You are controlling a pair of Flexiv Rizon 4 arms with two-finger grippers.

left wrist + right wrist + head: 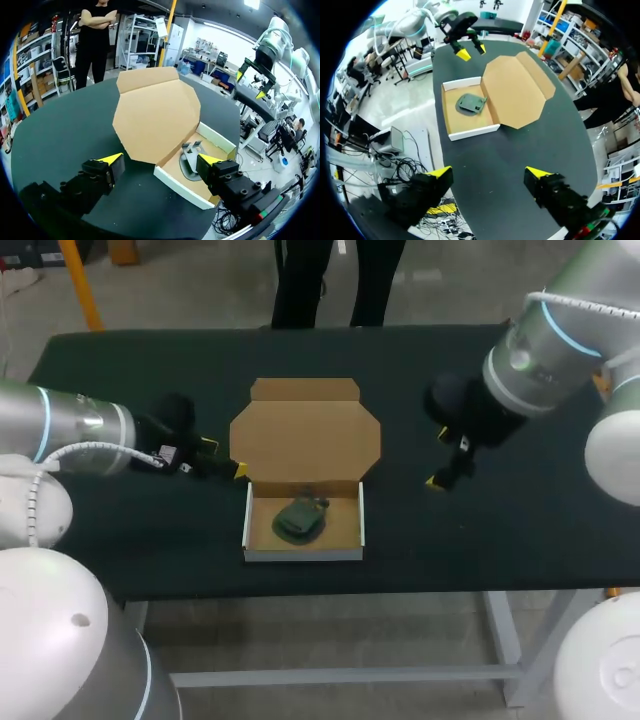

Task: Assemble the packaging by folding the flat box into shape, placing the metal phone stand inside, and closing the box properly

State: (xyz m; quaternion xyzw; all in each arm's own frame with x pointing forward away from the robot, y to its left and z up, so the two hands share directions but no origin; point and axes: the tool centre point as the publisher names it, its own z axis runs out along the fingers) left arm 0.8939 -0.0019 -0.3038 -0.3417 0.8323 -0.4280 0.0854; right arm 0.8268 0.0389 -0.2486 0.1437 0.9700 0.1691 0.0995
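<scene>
Dark matte table top [500,540], green-black, runs the full width under both arms. Cardboard box [300,553] sits near the front edge, about mid-table: tray folded up, white outer walls, brown inside. Lid [305,435] is thrown back open behind the tray, tuck flap at its far end. Metal phone stand [299,518] lies inside the tray. Left gripper [224,457]: fingers spread, grasping nothing, just beside the tray's left rear corner. Right gripper [440,458]: likewise spread, unloaded, right of the box, apart from it.

The dark table [500,530] is lit dimly and evenly from above. Soft shadow is seen inside the open box [303,553].
</scene>
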